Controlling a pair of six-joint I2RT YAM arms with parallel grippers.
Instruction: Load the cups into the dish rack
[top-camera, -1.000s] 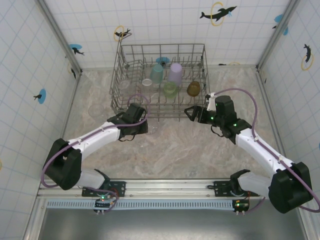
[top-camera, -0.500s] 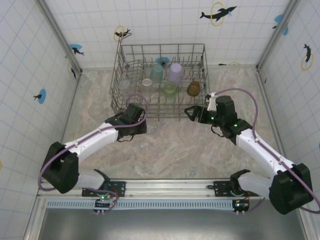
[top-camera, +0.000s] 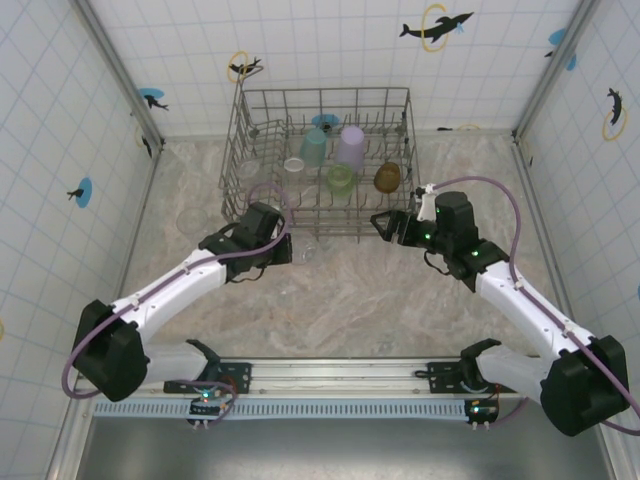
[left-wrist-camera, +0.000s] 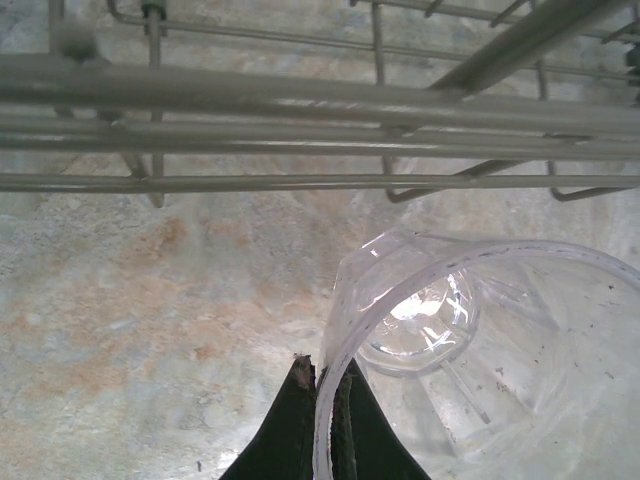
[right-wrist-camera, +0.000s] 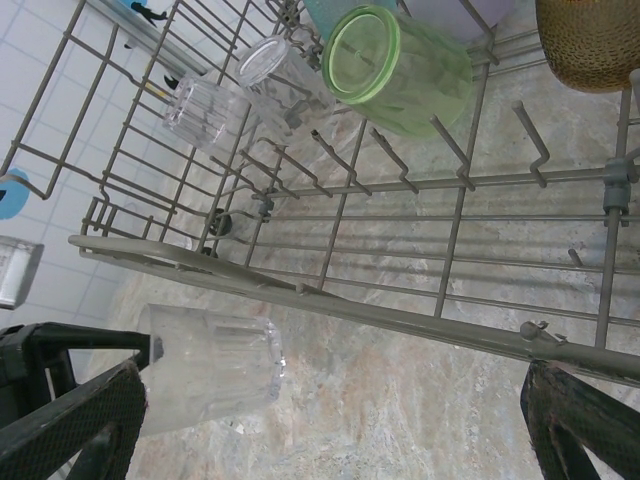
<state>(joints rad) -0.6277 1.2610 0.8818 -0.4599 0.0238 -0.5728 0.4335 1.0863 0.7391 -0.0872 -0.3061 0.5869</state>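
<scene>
Left gripper (left-wrist-camera: 322, 372): my jaws are pinched tight on the rim of a clear ribbed plastic tumbler (left-wrist-camera: 470, 370), one finger inside, one outside. Its long axis runs alongside the grey wire dish rack (left-wrist-camera: 300, 90), near wall just ahead. Right gripper (right-wrist-camera: 330, 420): spread wide, empty, beside the rack. From overhead the tumbler is barely discernible; my wrist view crops its lower right edge.

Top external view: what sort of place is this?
Probably a staged robot test cell, not a real kitchen: tile-print walls with dolphin stickers, a stone-look table, a wire dish rack.
</scene>
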